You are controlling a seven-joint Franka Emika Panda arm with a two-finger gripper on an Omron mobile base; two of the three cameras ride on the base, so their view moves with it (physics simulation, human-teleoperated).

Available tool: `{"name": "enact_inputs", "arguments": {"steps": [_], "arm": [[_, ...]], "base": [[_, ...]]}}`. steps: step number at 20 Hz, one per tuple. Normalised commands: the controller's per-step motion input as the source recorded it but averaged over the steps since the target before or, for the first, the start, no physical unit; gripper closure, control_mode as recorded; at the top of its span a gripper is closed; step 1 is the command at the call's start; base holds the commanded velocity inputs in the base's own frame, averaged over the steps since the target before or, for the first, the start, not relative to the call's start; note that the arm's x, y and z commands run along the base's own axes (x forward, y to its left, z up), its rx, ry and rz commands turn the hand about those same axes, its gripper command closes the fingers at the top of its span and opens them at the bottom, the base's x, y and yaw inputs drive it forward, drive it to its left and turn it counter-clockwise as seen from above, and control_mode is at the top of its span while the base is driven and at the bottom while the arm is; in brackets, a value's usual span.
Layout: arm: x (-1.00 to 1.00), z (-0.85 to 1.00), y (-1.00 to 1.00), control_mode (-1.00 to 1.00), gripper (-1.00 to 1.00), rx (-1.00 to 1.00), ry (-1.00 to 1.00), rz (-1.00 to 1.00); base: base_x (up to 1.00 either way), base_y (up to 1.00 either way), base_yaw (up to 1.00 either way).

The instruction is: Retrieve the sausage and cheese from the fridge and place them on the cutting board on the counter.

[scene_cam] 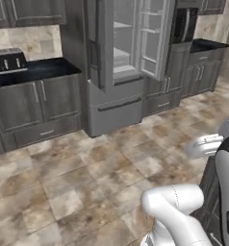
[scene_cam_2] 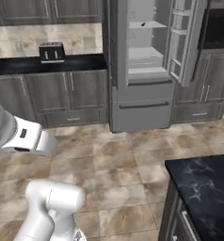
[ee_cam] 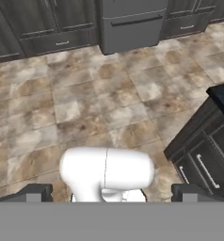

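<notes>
The fridge (scene_cam: 119, 62) stands in the upper middle of the left base view with both upper doors swung open, its pale shelves showing; its two drawers below are closed. In the right base view the fridge (scene_cam_2: 144, 66) sits in the upper middle too, and a small dark red-brown speck, the sausage (scene_cam_2: 143, 24), lies on an upper shelf near the top of the frame. The cheese cannot be made out.

A black counter (scene_cam: 34, 72) runs along the wall at the upper left of the left base view, with a toaster (scene_cam: 9, 60) on it. In the right base view the same counter (scene_cam_2: 20, 66) and toaster (scene_cam_2: 51, 52) sit at the upper left, and another black counter corner (scene_cam_2: 208, 183) fills the lower right.

In the hand view the end effector (ee_cam: 111, 193) points down over the tiled floor (ee_cam: 85, 103), well apart from the fridge, its two dark fingertips (ee_cam: 36, 192) spread wide at the bottom of the frame with nothing between them.
</notes>
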Motion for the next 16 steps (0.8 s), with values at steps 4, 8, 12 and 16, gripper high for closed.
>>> {"name": "enact_inputs", "arguments": {"steps": [4,8,12,16], "arm": [[0.00,0.00,0.00,1.00,-1.00,0.00,0.00,0.00],[0.00,0.00,0.00,1.00,-1.00,0.00,0.00,0.00],[0.00,0.00,0.00,1.00,-1.00,0.00,0.00,0.00],[0.00,0.00,0.00,1.00,-1.00,0.00,0.00,0.00]], "base": [[0.97,-0.16,-0.38],[0.89,-0.45,-0.40],[1.00,-0.45,-0.37],[1.00,-0.15,-0.31]]}}
